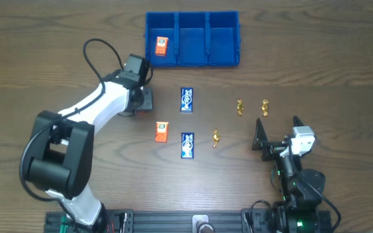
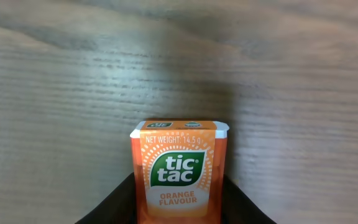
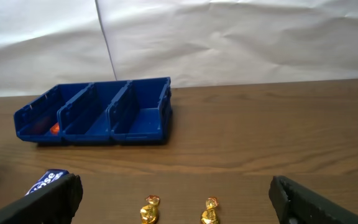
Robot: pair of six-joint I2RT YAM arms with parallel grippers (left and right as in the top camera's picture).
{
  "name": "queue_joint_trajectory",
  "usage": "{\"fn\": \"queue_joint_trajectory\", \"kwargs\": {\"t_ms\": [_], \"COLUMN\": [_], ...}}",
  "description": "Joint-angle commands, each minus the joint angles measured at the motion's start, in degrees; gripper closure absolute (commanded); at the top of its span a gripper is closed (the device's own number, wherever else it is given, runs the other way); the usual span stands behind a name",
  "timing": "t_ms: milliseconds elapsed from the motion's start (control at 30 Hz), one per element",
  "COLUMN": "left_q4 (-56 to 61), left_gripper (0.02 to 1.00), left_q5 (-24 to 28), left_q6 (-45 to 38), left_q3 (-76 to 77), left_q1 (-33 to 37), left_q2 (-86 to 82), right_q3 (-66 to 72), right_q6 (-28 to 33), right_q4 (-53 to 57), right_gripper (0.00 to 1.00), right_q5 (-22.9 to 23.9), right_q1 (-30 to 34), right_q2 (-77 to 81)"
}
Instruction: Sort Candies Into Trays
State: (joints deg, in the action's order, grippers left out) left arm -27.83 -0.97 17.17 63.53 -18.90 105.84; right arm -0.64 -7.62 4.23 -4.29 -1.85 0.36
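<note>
Worktop: dark brown wood worktop [image 1: 329,71], with a white sheet [image 3: 241,37] hanging behind it.
Left hand: the left hand [image 1: 140,99] is closed on an orange candy box [image 2: 180,171], with one dark finger on each side of it.
Held box: it sticks straight out of the hand. Its long side runs the same way as the fingers, and its top end points away from the hand.
Tray: the blue tray [image 1: 224,42] sits at 12 o'clock on the worktop. It has three bins side by side. The left bin has a second orange box [image 1: 162,45] in it.
Way to go: on the top view's clock, that left bin is at about 1 o'clock from the left hand, and near it. I think the held box belongs there with its match.
Nearer arm: the left one. The right arm is well apart from that bin.
Right hand: the right hand [image 1: 279,134] is spread wide and holds nothing, at about 3 o'clock on the worktop.
Loose candy: a third orange box [image 1: 162,131] lies at 5 o'clock from the left hand. Two blue packets [image 1: 186,99] and three gold candies [image 1: 239,107] lie at 3 to 4 o'clock from it.
</note>
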Motion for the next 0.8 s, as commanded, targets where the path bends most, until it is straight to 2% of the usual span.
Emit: {"fn": "queue_joint_trajectory", "kwargs": {"t_ms": [33, 167, 433, 800], "left_q4": [-4.6, -11.5, -23.7, -24.2], "left_gripper": [0.75, 0.739, 0.706, 0.665], "left_q5": [-1.2, -4.0, -3.4, -2.2], "left_q6": [1.6, 1.5, 0.8, -0.5], "left_q3": [13.3, 28.5, 55.5, 60.2], "left_q1": [-1.4, -2.5, -2.6, -2.4], "left_q2": [-6.6, -3.2, 13.7, 23.3], "right_q3": [0.2, 0.2, 0.2, 0.2], "right_q6": [0.0, 0.0, 0.0, 0.0], "right_q4": [0.1, 0.1, 0.1, 0.1], "right_gripper": [0.001, 0.003, 0.003, 0.003], "right_q5": [-0.1, -0.1, -0.1, -0.1], "right_q1": [-0.3, -0.3, -0.3, -0.3], "right_q2": [-0.2, -0.2, -0.2, -0.2]}}
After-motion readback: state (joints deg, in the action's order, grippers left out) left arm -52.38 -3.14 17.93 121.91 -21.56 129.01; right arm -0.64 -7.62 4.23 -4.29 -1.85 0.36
